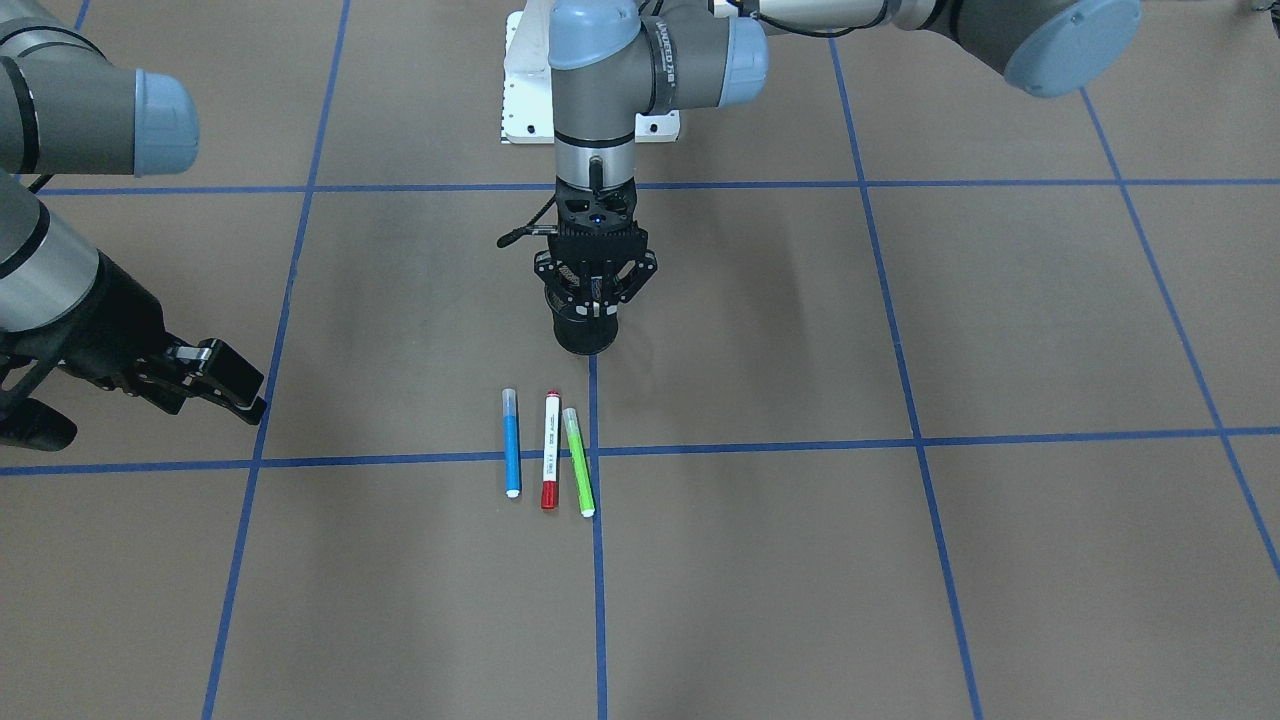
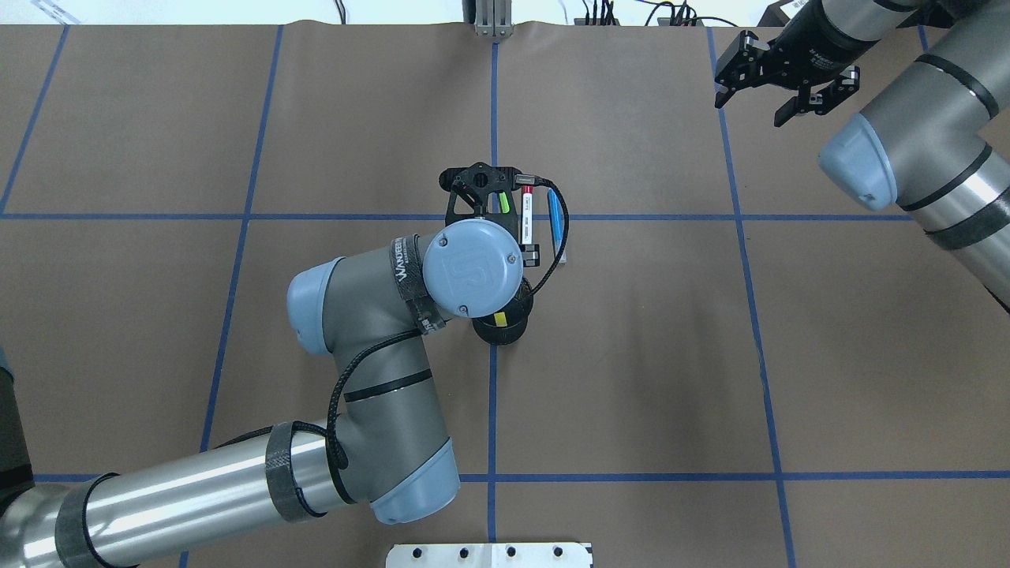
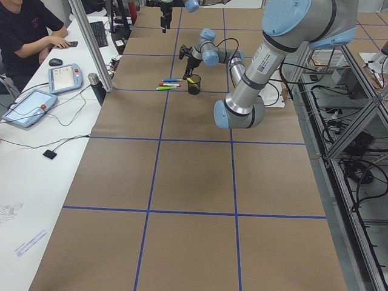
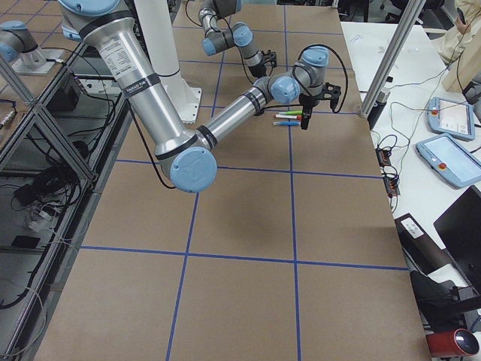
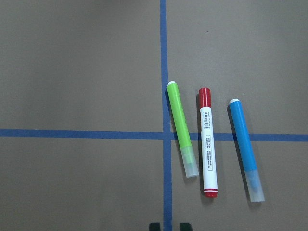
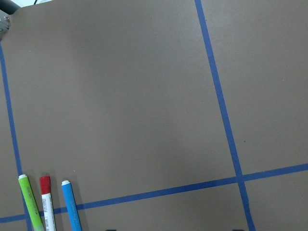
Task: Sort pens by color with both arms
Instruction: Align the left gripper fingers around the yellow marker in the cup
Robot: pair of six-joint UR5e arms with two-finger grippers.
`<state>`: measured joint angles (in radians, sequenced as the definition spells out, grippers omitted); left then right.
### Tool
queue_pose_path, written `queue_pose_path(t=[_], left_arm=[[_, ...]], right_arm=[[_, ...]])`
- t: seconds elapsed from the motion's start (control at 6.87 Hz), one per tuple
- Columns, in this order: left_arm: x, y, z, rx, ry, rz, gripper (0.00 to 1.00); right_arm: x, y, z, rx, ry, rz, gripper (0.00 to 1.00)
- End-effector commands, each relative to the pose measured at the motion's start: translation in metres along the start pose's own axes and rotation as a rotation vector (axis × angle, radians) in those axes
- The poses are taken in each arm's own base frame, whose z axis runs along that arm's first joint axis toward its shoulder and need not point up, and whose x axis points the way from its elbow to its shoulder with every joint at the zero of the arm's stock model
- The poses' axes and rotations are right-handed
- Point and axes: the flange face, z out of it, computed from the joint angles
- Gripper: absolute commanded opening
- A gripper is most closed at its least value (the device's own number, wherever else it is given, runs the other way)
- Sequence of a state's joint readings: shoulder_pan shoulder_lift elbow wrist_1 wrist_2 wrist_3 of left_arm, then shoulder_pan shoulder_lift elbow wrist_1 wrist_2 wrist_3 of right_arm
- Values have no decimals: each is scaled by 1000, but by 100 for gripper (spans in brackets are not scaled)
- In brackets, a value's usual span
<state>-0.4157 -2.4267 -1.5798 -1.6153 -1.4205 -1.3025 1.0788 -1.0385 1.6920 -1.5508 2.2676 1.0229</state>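
L pincer [image 1: 596, 300] sits narrow over the black cup [image 1: 583, 332], yellow pen [image 2: 499, 319] in it. Green pen [image 5: 182, 128], red-ended pen [image 5: 208, 142], blue pen [image 5: 246, 149] lie parallel just ahead on tabletop [image 1: 900, 560], long axes pointing away. R pincer [image 1: 215, 385] wide, empty, well off.

Grey-silver arms [image 2: 371, 379] (blue caps), seemingly black cables.

The bench [image 1: 900, 560] is covered in brown paper crossed by blue tape lines [image 1: 760, 446] forming a grid. Just below the frame's centre in the front-facing view, three pens lie side by side across a horizontal line: a blue pen [image 1: 511, 443], a white-barrelled pen with red ends [image 1: 550, 450] and a green pen [image 1: 578, 462]. Above them stands a black mesh cup [image 1: 585, 330]. A white plate [image 1: 525, 90] sits at top centre.
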Motion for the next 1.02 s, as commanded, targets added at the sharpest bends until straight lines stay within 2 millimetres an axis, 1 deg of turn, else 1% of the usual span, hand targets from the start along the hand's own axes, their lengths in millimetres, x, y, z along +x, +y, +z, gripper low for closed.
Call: queue_pose_path(t=[0.0, 0.29, 0.44, 0.58, 0.73, 0.87], left_arm=[[2, -1, -5, 0, 11, 0, 18], [5, -3, -19, 1, 36, 0, 18], [2, -2, -15, 0, 29, 1, 21], [0, -1, -12, -2, 21, 0, 33], [-1, -2, -14, 0, 24, -1, 40], [-5, -1, -12, -2, 18, 0, 44]], right_arm=[[1, -1, 0, 1, 1, 0, 85], [1, -1, 0, -1, 0, 0, 86], [0, 0, 0, 0, -1, -1, 86], [1, -1, -1, 1, -1, 0, 86], [0, -1, -2, 2, -2, -1, 86], [0, -1, -2, 2, -3, -2, 86]])
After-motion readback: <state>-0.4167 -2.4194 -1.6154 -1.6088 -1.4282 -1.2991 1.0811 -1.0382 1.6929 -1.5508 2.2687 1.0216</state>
